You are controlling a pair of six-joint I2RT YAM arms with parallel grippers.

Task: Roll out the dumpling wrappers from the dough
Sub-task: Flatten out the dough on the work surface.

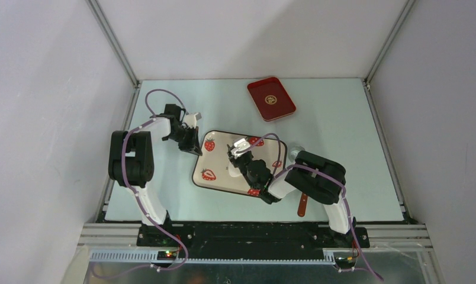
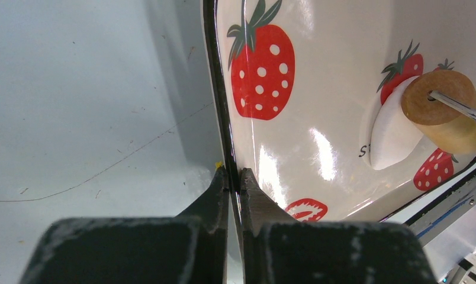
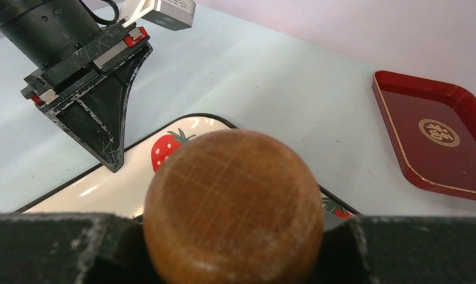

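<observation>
Dough (image 2: 392, 133): matte white oval | left jaws pinch glossy tray (image 2: 342, 59) rim | right jaws grip wooden roller (image 3: 232, 207)

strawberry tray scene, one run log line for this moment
left gripper: shut on strawberry tray rim | right gripper: shut on rolling pin | rolling pin: resting on dough | dough: on tray

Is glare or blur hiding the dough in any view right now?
Left wrist: glare streaks on the glossy tray, yet the dough at the roller reads clearly; the left gripper up close is soft. Right wrist: the roller's end fills the foreground, slightly blurred, blocking the dough. Top: even light, no glare, dough too small to make out.
</observation>
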